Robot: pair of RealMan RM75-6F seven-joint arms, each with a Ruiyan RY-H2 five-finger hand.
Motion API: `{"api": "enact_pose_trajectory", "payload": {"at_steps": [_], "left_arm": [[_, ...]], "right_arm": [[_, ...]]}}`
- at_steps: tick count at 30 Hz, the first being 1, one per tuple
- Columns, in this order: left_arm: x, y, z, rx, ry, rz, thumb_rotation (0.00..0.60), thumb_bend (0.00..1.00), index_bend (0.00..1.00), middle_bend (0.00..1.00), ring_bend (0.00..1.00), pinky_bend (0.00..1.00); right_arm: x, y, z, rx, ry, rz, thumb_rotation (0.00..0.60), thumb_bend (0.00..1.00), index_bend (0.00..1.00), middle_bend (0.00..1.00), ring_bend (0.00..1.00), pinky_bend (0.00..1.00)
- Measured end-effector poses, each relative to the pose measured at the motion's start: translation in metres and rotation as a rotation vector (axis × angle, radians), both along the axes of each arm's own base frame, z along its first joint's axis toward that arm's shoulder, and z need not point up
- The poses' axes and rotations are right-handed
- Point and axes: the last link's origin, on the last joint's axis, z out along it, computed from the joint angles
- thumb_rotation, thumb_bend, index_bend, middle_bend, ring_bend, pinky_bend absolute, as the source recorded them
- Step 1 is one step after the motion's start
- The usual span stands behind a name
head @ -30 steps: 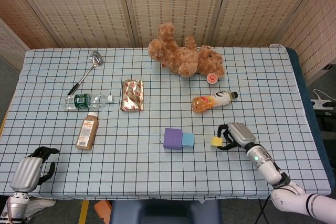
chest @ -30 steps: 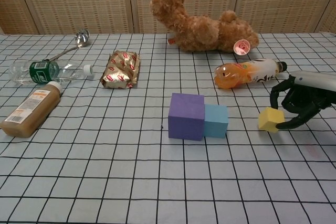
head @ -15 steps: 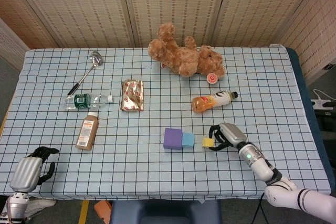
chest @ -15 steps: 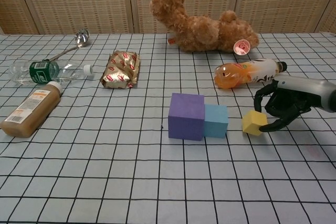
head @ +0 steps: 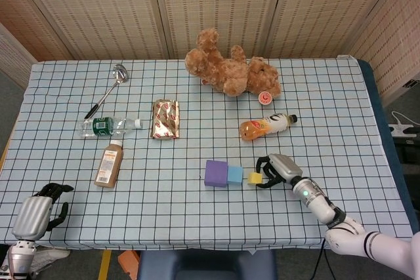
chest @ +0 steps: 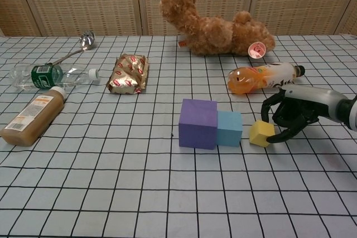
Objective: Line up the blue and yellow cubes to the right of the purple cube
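On the bench (head: 328,96), centre-front, we see the purple cube (head: 216,173) with the blue cube (head: 235,174) touching its right face. Yellow cube (head: 255,178) sits just right of blue, near it but with a small gap, turned slightly off the row's line.

Our right hand (head: 274,169) is low on the bench just right of the yellow cube, fingers (chest: 279,116) curled round toward its right side. Chest view shows a lower fingertip at or against the cube; we can't tell if it's actually gripped or only touched.

Our left hand (head: 36,211) is at the front-left corner of the bench, fingers curled in, holding nothing.

Containers, all lying on their sides, all capped:
- juice bottle (head: 266,126), orange liquid filling part of it, just behind the right hand
- water bottle (head: 108,125), green label, looks clear
- brown bottle (head: 109,165), full of brown stuff, just in front of the water bottle

Also on the bench: foil pack (head: 167,119), ladle (head: 110,88), teddy bear (head: 230,70) at the back.
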Motion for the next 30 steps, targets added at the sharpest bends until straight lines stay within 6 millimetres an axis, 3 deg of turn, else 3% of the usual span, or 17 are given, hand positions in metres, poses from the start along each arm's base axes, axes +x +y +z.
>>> {"api": "enact_pose_trajectory", "payload": {"at_steps": [16, 30], "left_arm": [[0.000, 0.000, -0.001, -0.004, 0.001, 0.000, 0.600, 0.54, 0.35, 0.36, 0.24, 0.52], [0.000, 0.000, -0.001, -0.006, -0.001, 0.001, 0.600, 0.54, 0.35, 0.36, 0.24, 0.52]], "right_arm": [[0.008, -0.006, -0.008, 0.010, -0.031, 0.015, 0.600, 0.11, 0.61, 0.86, 0.93, 1.00], [0.008, -0.008, -0.014, 0.024, -0.033, 0.015, 0.600, 0.11, 0.54, 0.86, 0.93, 1.00]]}}
